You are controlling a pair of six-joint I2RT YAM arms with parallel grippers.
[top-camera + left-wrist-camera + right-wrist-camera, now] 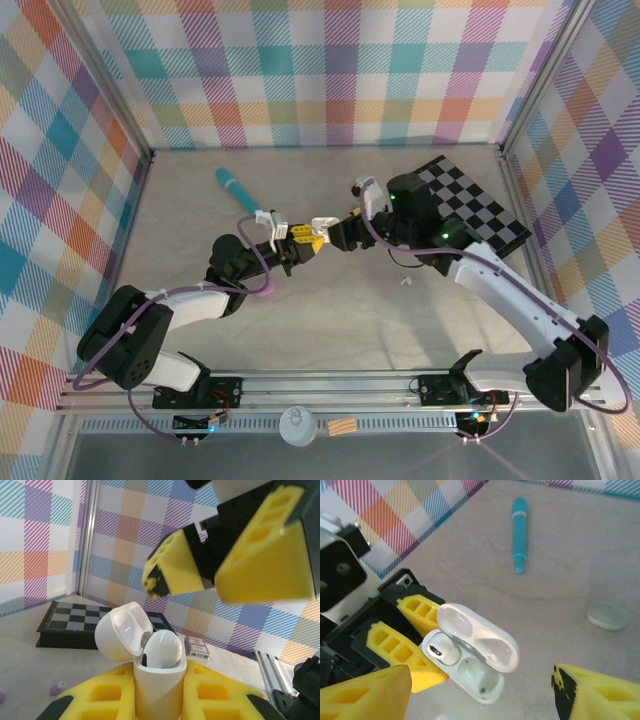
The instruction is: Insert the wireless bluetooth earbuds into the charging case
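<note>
One white earbud [441,650] is sitting in the open charging case [487,652] the left hand [159,700] is clamping by its base; right hand [322,234] is hovering spread open. Buds are looking tiny, light, slick: pinch the stem gently.

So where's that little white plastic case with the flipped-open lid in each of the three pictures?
Top external: the white open-lidded plastic case is tiny, at centre where the two arms meet.
Left wrist: bottom centre, lid tipped left, a white earbud sitting inside.
Right wrist: lower centre, seen from above.
Shared landmark: the left hand's yellow fingers clamping the case.
</note>
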